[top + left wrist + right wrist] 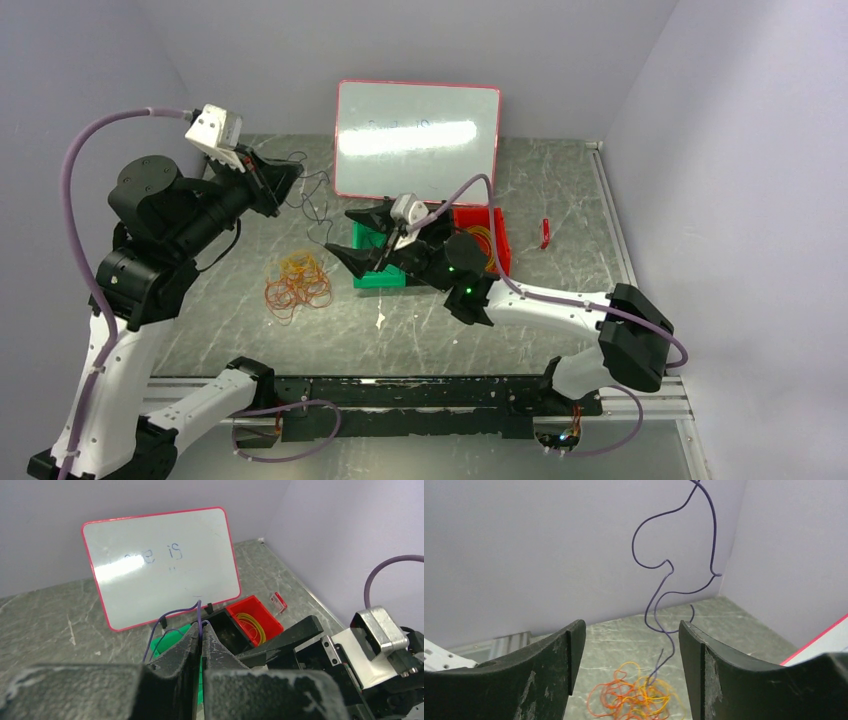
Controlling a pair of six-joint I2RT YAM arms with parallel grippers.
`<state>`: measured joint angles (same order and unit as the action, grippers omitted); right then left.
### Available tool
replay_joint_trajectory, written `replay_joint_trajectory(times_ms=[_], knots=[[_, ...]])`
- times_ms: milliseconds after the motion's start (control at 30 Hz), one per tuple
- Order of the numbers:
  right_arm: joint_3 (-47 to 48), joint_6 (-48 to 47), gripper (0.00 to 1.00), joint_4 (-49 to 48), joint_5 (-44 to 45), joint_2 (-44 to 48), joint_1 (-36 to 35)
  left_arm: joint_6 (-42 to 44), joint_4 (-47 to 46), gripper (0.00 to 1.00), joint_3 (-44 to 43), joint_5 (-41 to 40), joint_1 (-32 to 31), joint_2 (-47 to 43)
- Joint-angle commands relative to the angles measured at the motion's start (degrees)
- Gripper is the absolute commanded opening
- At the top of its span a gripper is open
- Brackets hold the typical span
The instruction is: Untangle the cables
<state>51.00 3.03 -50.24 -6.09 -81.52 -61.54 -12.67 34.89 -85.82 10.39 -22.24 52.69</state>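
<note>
My left gripper (pixel 292 178) is raised at the back left and shut on a thin dark purple cable (pixel 316 205) that dangles in loops toward the table. In the left wrist view the jaws (pixel 202 630) pinch this cable (pixel 170 616). A tangled pile of orange-red and yellow cables (pixel 297 283) lies on the table below. My right gripper (pixel 352 238) is open and empty over the green bin (pixel 380 272). In the right wrist view (pixel 631 670) the purple cable (pixel 664 580) hangs ahead between the jaws, its lower end reaching the pile (pixel 636 697).
A red bin (pixel 497 240) holds a yellow cable (pixel 251 625); a black bin (pixel 231 630) sits between it and the green one. A pink-framed whiteboard (pixel 417 140) leans on the back wall. A small red item (pixel 545 232) lies at the right.
</note>
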Motion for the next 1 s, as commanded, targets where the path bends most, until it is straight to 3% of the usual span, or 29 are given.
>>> replay_joint_trajectory(times_ms=[0,200,367,967], knots=[[-2.31,-13.78,0.71,-6.34,-1.32,-0.98,-1.32,-1.66,-2.61,0.07,-0.09,2.22,-0.17,-0.87],[-0.56,-33.75,0.69,-2.29,3.44,-2.53,-6.35,-2.81,-3.92,0.07,1.45,1.38,-0.17,-2.1],[2.34,-43.62,0.65,-0.54,8.15,-5.06,-8.82,-3.88,-4.59,0.07,2.22,1.2,-0.16,-3.26],[13.22,-56.59,0.56,9.77,17.4,-12.19,-12.11,-4.48,-4.49,0.07,2.75,0.97,-0.17,-5.69]])
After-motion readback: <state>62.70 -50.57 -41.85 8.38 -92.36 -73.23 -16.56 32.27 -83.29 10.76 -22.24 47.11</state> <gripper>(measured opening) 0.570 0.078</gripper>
